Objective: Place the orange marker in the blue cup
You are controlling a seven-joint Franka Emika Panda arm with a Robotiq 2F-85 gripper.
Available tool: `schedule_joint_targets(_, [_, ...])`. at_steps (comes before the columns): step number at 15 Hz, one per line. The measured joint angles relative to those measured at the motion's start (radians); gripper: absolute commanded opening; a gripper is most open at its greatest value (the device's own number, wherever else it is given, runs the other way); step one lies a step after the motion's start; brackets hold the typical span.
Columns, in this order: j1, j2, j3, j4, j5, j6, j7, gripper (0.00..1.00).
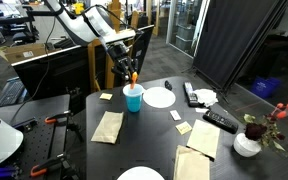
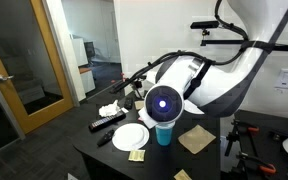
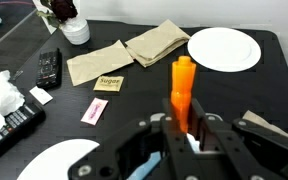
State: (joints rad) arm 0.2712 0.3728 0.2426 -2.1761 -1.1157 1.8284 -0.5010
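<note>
My pincer (image 1: 127,68) is clenched on the short, slim, bright orange marker (image 1: 135,77). I grip it by one end so the free end points down, ready to go in tip first. In an exterior view the marker hangs just above the small light blue round plastic cup (image 1: 133,98), which stands upright on the dark tabletop (image 1: 159,135). In the wrist view the marker (image 3: 182,88) sticks out beyond my fingers (image 3: 212,128). A flat white round plate (image 3: 224,48) lies at one o'clock from it, well apart. I judge lowering before letting go is wise, or the marker may tip the cup.
</note>
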Motion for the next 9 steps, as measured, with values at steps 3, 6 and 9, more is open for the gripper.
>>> schedule_joint_targets(3, [0.000, 0.019, 0.000, 0.004, -0.002, -0.003, 0.003, 0.05])
schedule_joint_targets(6, [0.001, 0.035, 0.000, 0.010, -0.007, -0.012, 0.004, 0.05])
schedule_joint_targets(9, [0.002, 0.054, 0.000, 0.018, -0.016, -0.026, 0.014, 0.05])
